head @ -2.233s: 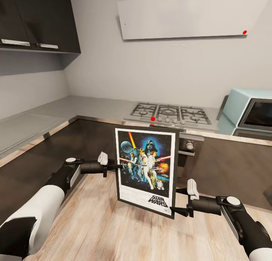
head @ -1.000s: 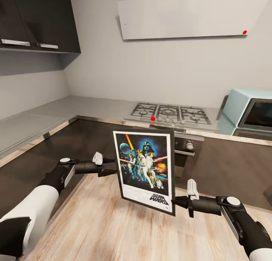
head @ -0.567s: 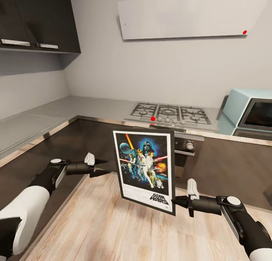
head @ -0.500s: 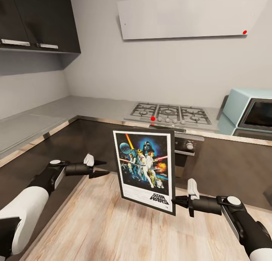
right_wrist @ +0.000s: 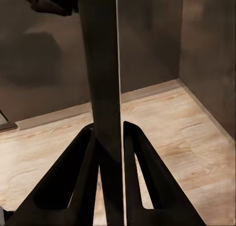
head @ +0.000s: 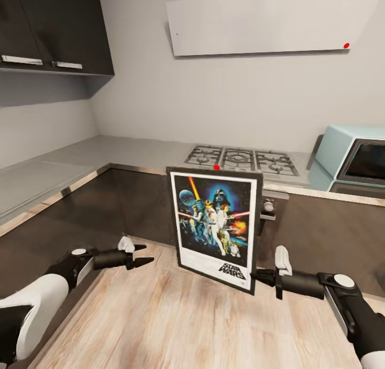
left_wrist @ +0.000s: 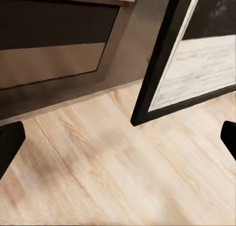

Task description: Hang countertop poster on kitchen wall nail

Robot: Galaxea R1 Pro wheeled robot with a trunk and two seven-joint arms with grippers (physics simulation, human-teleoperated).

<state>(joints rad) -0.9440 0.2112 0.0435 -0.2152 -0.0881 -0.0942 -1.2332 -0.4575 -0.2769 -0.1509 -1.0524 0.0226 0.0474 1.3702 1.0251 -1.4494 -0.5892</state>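
The Star Wars poster (head: 216,225) stands upright in the air in front of the dark cabinets, its top edge level with the hob (head: 240,160). My right gripper (head: 255,276) is shut on its lower right corner; in the right wrist view both fingers (right_wrist: 78,172) clamp the poster's dark edge (right_wrist: 104,78). My left gripper (head: 143,254) hangs open to the left of the poster, apart from it, and the poster's lower corner (left_wrist: 182,78) shows ahead of it. The pale grey countertop (head: 128,151) runs behind. A tiny dark stud (head: 177,35) sits on the pale panel above the hob.
A teal microwave (head: 350,158) stands on the counter at the right. Dark upper cabinets (head: 53,27) hang at the left. An oven front with a knob (head: 268,206) is behind the poster. Light wooden floor (head: 187,326) lies below both arms.
My left gripper let go of the poster's left edge, opened and drew back down to the left. The right gripper carried the poster slightly right and forward.
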